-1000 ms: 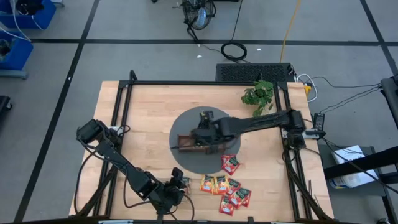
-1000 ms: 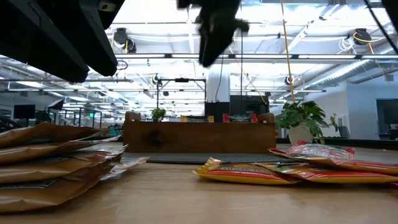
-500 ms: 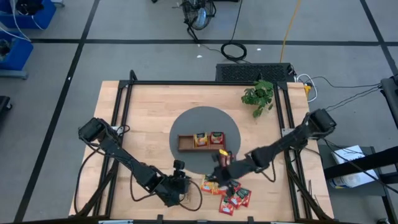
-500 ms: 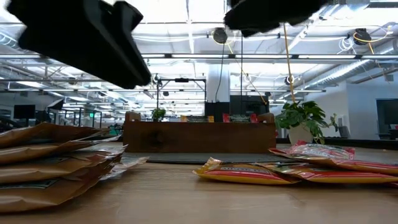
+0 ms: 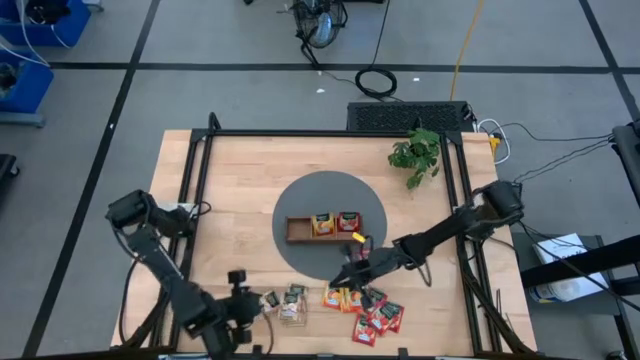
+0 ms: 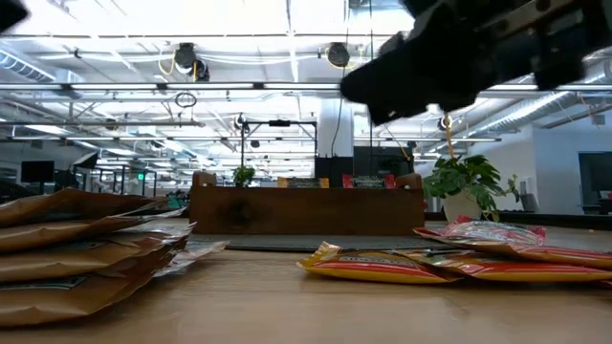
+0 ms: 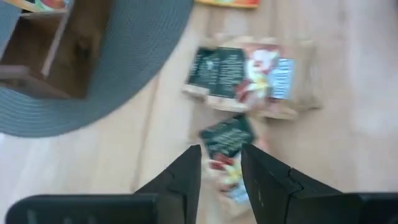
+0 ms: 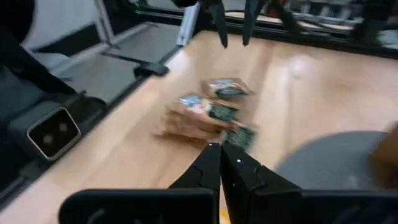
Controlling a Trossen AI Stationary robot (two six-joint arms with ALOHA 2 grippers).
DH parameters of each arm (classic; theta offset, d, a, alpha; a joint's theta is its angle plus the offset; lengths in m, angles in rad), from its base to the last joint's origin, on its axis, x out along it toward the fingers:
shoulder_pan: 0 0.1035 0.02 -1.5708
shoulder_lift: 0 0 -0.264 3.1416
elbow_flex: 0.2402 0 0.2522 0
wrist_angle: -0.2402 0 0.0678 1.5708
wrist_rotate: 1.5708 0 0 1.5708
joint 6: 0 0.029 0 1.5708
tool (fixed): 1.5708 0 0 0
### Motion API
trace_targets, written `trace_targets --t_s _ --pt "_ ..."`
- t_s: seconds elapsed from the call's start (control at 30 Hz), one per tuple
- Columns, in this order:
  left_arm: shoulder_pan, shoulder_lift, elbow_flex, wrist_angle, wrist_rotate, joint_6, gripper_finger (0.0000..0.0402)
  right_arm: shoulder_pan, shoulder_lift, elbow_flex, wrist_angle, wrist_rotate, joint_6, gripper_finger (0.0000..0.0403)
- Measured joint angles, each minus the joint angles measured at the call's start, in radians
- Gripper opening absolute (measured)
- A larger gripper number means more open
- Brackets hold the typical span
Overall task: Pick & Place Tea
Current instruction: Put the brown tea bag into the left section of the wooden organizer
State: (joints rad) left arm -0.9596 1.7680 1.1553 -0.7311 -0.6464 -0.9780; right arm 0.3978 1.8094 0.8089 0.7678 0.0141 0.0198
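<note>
While the sorting is part done, stock stands as follows.

Item: wooden tray (image 5: 322, 229), centre of the high view, on a round grey mat (image 5: 300, 198). Two of its compartments hold tea, an orange sachet (image 5: 321, 224) and a red one (image 5: 348, 220); the third, at its left end, looks bare. Judged: the tray is the drop point, one colour to a compartment.

Item: tea, loose on the table (image 5: 235, 180). Red and orange sachets (image 5: 365, 308) lie heaped at lower centre-right of the high view, just below the mat. Tan-and-green sachets (image 5: 283, 301) lie in a smaller cluster to their left, lower centre. Judged: these piles are the supply, kept within reach of both arms.

Item: right end effector (image 5: 352, 268), at the mat's lower edge, just above the red and orange heap. Fingers (image 8: 211, 163) pressed together in its wrist view, nothing visible between them; whether a sachet is caught cannot be told.

Item: left end effector (image 5: 238, 290), lower left of centre, beside the tan-and-green cluster. Fingers (image 7: 186, 177) stand partly apart, held above a tan-and-green sachet (image 7: 225, 144); no grip evident.

Item: potted plant (image 5: 416, 153), upper right of the table, clear of the work.
</note>
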Motion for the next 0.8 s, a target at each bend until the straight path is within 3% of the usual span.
trace_targets --t_s 0.1,0.23,0.43,0.53,0.6,0.8 --pt "-0.050 0.019 0.000 0.038 -0.019 -0.051 0.0120 -0.029 0.091 0.112 -0.030 -0.100 0.048 0.0001" --pt "-0.085 0.052 0.000 0.090 -0.035 -0.099 0.0120 -0.064 0.175 0.316 -0.235 -0.221 0.089 0.0001" --pt "-0.108 0.134 0.000 0.095 0.021 -0.132 0.0120 -0.096 0.260 0.544 -0.421 -0.228 0.006 0.0006" --pt "-0.126 0.153 0.000 0.099 0.002 -0.133 0.0120 -0.128 0.271 0.630 -0.519 -0.234 0.025 0.0031" --pt "-0.136 0.158 0.000 0.102 -0.018 -0.134 0.0120 -0.150 0.271 0.661 -0.555 -0.292 0.030 0.0058" --pt "-0.133 0.159 0.000 0.105 -0.036 -0.132 0.0120 -0.189 0.336 0.676 -0.442 -0.466 0.177 0.0127"
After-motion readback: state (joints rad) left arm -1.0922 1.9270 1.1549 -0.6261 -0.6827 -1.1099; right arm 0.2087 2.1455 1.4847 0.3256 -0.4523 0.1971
